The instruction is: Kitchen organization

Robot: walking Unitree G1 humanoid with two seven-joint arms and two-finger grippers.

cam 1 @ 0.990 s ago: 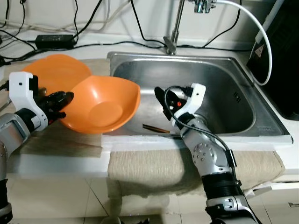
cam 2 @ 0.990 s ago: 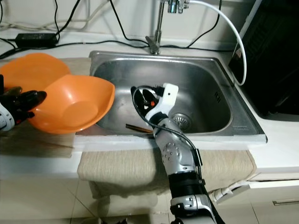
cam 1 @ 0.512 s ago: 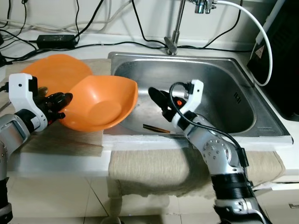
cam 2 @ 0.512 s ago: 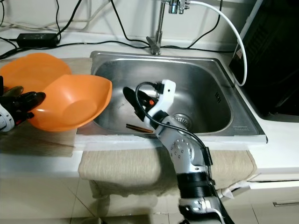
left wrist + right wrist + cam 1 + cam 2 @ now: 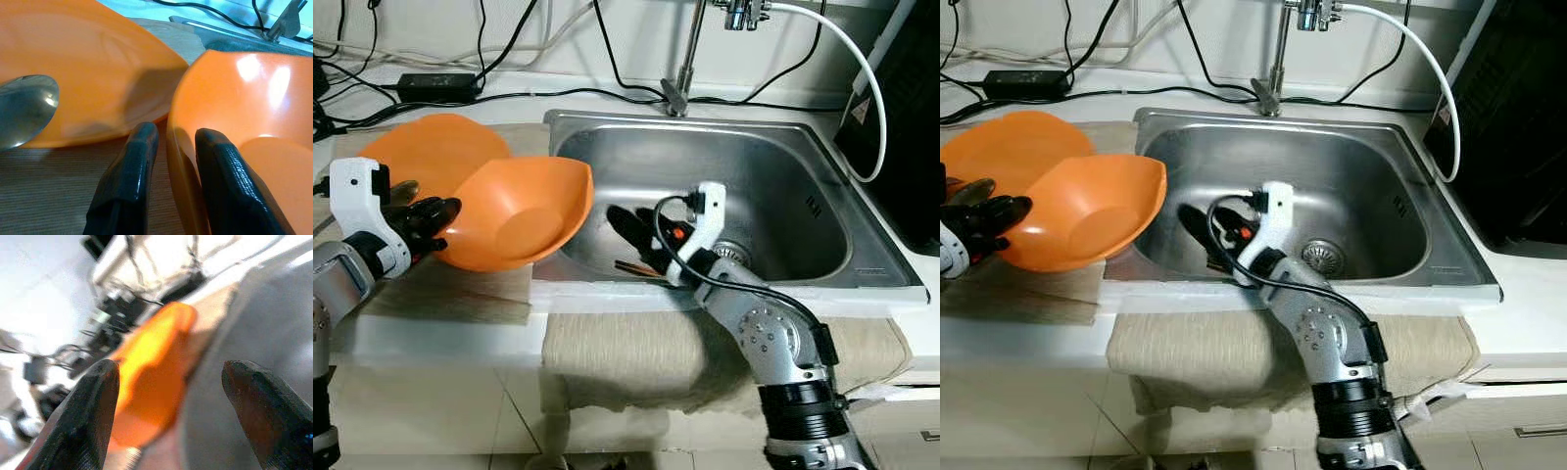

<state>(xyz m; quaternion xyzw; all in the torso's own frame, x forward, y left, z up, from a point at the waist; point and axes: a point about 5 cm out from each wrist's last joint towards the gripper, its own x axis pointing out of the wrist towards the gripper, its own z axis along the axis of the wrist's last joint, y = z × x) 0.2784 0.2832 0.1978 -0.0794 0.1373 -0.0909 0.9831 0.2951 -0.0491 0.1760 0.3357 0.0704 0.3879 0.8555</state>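
Two orange bowls are being handled at the left of the frame: the nearer orange bowl [image 5: 519, 211] has its rim between the left gripper's open jaws, beside the second bowl [image 5: 435, 157] on the bench. The right gripper [image 5: 631, 230], jaws spread wide and empty, is being moved across over the sink [image 5: 783, 186], centre frame, near the chopsticks [image 5: 636, 267]. Arguably the bowl is best kept level and clear of the sink edge while being moved.

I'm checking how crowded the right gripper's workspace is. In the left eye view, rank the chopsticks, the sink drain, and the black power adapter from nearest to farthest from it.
From the right gripper:
1. Chopsticks, just below it at the sink's front edge.
2. Sink drain, to its right on the basin floor.
3. Black power adapter, far back-left on the counter.
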